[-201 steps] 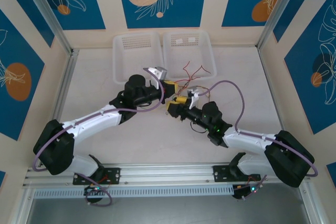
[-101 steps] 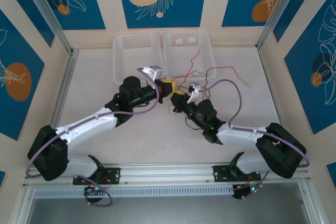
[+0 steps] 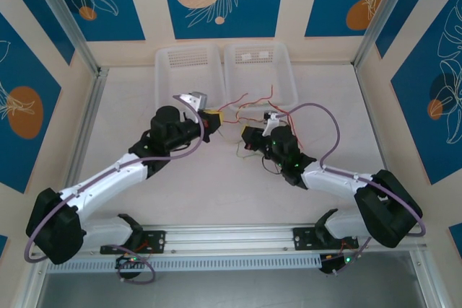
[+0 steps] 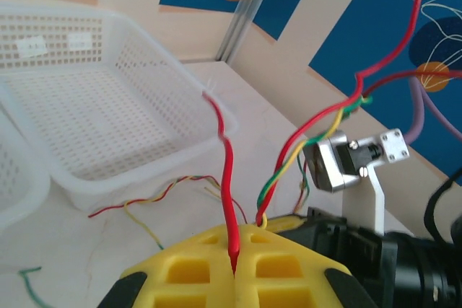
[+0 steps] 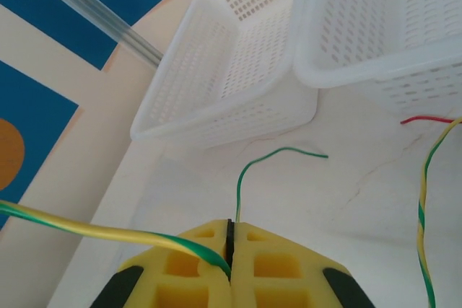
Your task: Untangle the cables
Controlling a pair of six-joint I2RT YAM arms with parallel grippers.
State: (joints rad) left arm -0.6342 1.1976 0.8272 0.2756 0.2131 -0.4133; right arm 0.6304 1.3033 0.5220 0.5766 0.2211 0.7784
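The cables (image 3: 249, 102) are thin red, yellow and green wires strung between my two grippers in front of the baskets. My left gripper (image 3: 210, 118) is shut on a red cable (image 4: 228, 178), which rises straight from its yellow fingertips (image 4: 195, 250). Beside it a twisted red, yellow and green bundle (image 4: 289, 164) runs up to the right. My right gripper (image 3: 247, 139) is shut on a green-and-yellow cable (image 5: 108, 232). That cable's green end (image 5: 249, 167) pokes out past the jaws over the table. Another yellow-green strand (image 5: 422, 207) hangs at the right.
Two white mesh baskets, the left one (image 3: 162, 84) and the right one (image 3: 290, 81), stand side by side at the back of the table. More loose strands (image 4: 144, 203) lie on the table by the basket wall. Thick purple arm cables (image 3: 325, 117) loop beside the right arm.
The right gripper has shut on a cable. The left gripper has pulled back to the left, so the two grippers are farther apart and the cables stretch between them.
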